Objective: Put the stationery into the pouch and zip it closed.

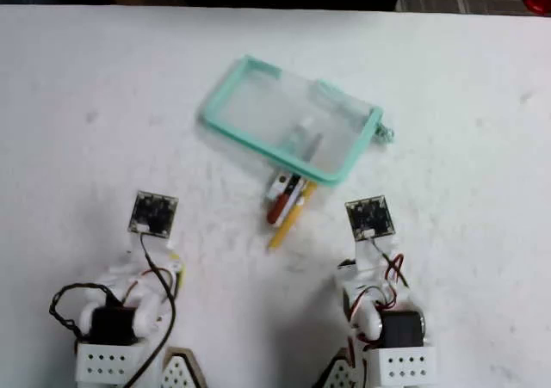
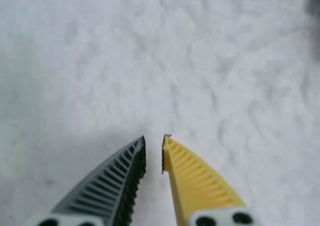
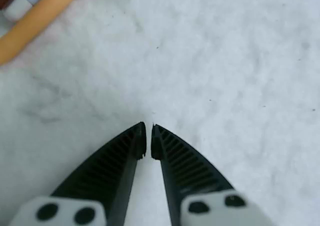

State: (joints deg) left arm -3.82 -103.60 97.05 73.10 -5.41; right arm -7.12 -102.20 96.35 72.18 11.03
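The pouch [image 1: 288, 117] is clear plastic with mint-green edging and lies tilted just above the centre of the high view. A bundle of pens [image 1: 288, 203], red, yellow and white, pokes out at its lower edge. Both arms sit in the lower corners over the white table [image 1: 86, 78]. The left gripper [image 2: 153, 151] and the right gripper [image 3: 148, 136] are each clenched on nothing.

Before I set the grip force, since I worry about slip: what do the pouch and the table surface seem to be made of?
The pouch looks like clear, slightly glossy soft plastic with a mint-green edge band: the white table shows through its panel. The table surface looks like white, matte, fleecy cloth, going by its mottled, soft-looking texture, though a textured mat is possible.
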